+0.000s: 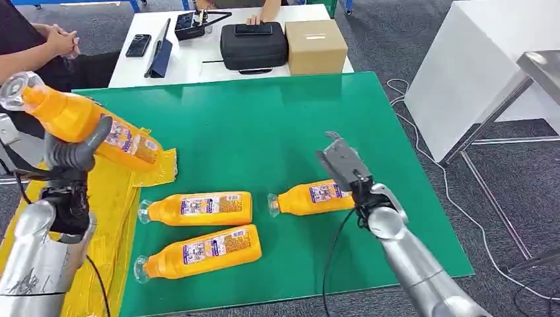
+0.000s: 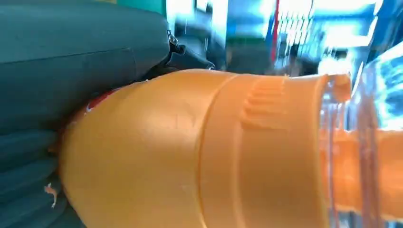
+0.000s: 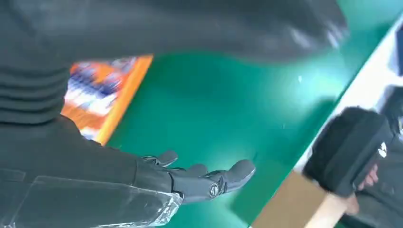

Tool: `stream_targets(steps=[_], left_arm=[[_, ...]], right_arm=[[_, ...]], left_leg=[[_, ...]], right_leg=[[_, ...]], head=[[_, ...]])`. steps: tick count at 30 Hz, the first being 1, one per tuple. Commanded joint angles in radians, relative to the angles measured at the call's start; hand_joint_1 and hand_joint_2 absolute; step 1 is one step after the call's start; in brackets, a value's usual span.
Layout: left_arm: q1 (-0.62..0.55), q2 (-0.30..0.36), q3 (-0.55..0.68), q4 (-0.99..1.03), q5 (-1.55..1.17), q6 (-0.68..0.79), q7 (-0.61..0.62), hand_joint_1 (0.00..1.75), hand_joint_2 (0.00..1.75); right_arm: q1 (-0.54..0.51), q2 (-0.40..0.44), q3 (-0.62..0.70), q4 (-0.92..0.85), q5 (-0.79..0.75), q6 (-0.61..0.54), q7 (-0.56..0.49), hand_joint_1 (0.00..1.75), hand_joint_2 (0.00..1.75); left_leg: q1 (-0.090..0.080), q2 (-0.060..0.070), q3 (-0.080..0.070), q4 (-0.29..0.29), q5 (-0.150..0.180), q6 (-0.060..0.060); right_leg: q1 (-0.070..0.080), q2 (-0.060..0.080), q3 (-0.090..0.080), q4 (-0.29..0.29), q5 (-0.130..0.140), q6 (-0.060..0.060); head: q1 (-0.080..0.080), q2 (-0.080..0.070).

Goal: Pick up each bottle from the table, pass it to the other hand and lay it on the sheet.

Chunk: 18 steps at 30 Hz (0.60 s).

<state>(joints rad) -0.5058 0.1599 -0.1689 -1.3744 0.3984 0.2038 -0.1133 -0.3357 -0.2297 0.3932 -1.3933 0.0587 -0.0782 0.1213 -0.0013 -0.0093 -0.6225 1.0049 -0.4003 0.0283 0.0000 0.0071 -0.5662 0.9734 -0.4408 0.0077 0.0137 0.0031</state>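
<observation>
Left hand (image 1: 72,155) grips an orange plastic bottle with a clear cap (image 1: 79,119), tilted above the crumpled yellow sheet (image 1: 122,198). Right hand (image 1: 343,162), fingers spread and holding nothing, hovers over one of three more orange bottles (image 1: 310,197) lying on the green table (image 1: 264,125).
</observation>
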Motion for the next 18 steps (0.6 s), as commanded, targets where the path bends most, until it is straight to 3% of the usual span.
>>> stream_targets(steps=[1, 9, 18], left_arm=[[-0.094, 0.205, 0.005, 0.269, -0.603, 0.175, 0.025, 1.75, 1.75], [-0.211, 0.271, -0.055, 0.604, -1.137, 0.306, 0.067, 1.75, 1.75], [-0.190, 0.284, -0.079, 0.662, -1.258, 0.310, 0.108, 1.75, 1.75]], right_arm=[[0.110, -0.074, -0.151, -0.197, -0.036, 0.041, -0.023, 0.00, 0.00], [0.075, -0.107, -0.105, -0.172, -0.095, 0.068, -0.024, 0.00, 0.00], [0.041, -0.107, -0.058, -0.147, -0.129, 0.072, -0.021, 0.00, 0.00]], left_leg=[[0.000, 0.001, 0.003, -0.001, -0.001, -0.002], [0.001, 0.001, 0.005, 0.000, -0.001, -0.002], [0.001, 0.003, 0.003, -0.001, 0.000, -0.003]], right_leg=[[0.000, 0.000, 0.002, 0.000, -0.001, 0.000], [0.001, -0.001, 0.003, 0.001, -0.002, 0.000], [0.000, 0.001, 0.002, 0.001, -0.001, 0.000]], head=[[0.000, 0.000], [0.000, 0.000], [0.000, 0.000]])
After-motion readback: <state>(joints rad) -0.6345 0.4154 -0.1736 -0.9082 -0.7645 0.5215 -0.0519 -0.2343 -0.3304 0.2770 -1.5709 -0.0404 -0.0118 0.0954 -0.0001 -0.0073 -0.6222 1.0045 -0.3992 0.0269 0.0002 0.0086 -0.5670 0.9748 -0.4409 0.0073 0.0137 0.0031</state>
